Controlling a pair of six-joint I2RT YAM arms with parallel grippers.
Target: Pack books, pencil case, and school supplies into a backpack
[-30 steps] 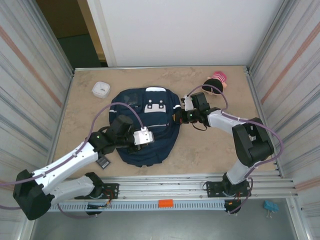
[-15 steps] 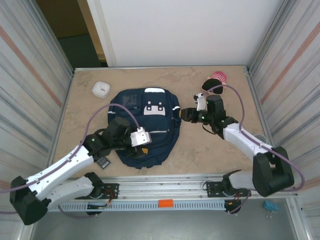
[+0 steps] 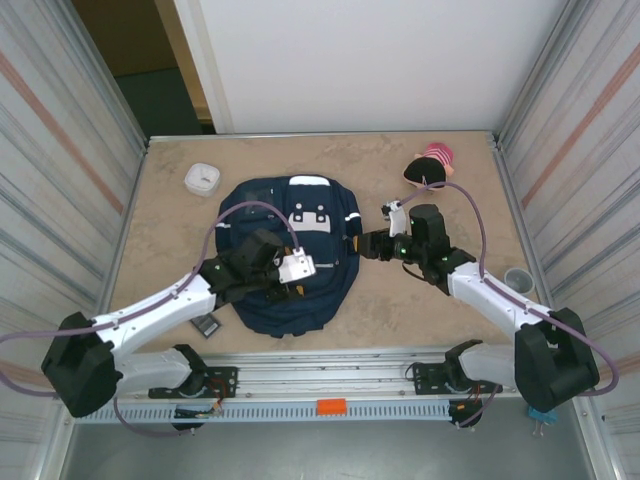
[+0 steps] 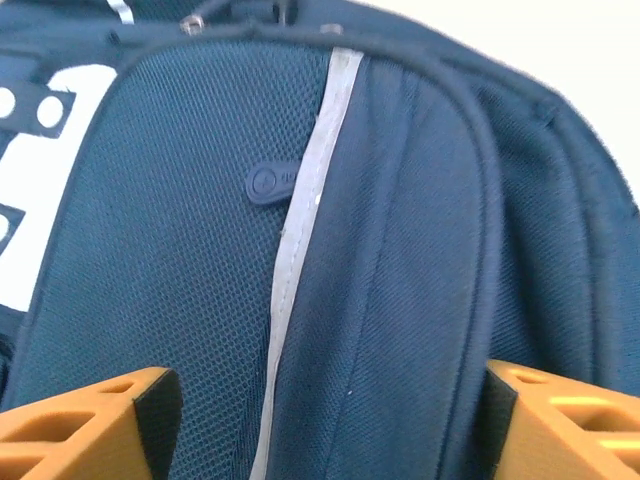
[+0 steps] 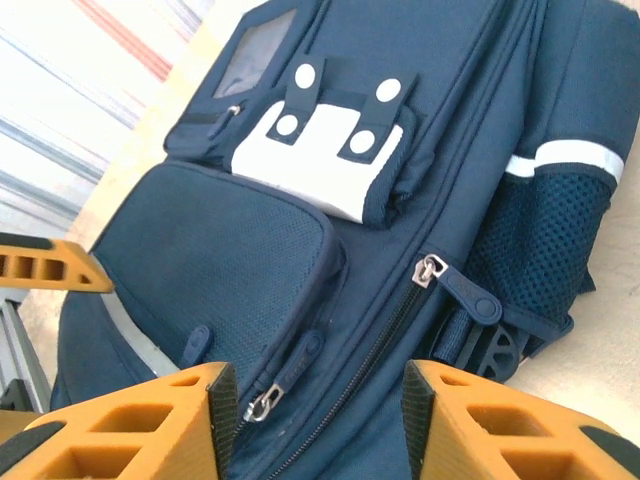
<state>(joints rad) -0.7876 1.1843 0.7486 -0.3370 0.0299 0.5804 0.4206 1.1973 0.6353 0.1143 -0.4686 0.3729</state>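
1. Backpack (image 3: 262, 212): navy, lying flat with its front face up at the middle of the table (image 3: 420, 305), between the two grippers.
2. Closures: in the right wrist view the long zip runs shut, its zip pull (image 5: 431, 270) resting on the fabric. The interior is hidden, so the contents cannot be told.
3. Left gripper (image 3: 303, 268): above the backpack's near front panel. Its orange fingers (image 4: 90, 420) are spread wide over navy mesh and a pale stripe (image 4: 300, 250), pinching nothing.
4. Right gripper (image 3: 366, 244): just beside the backpack's right edge, fingers (image 5: 130, 430) apart with nothing between them.
5. Flat black rectangle (image 3: 206, 325): on the table beside the backpack's near left corner, outside the bag.
6. White square case (image 3: 203, 178): on the table beyond the backpack's far left corner. Its contents cannot be told.
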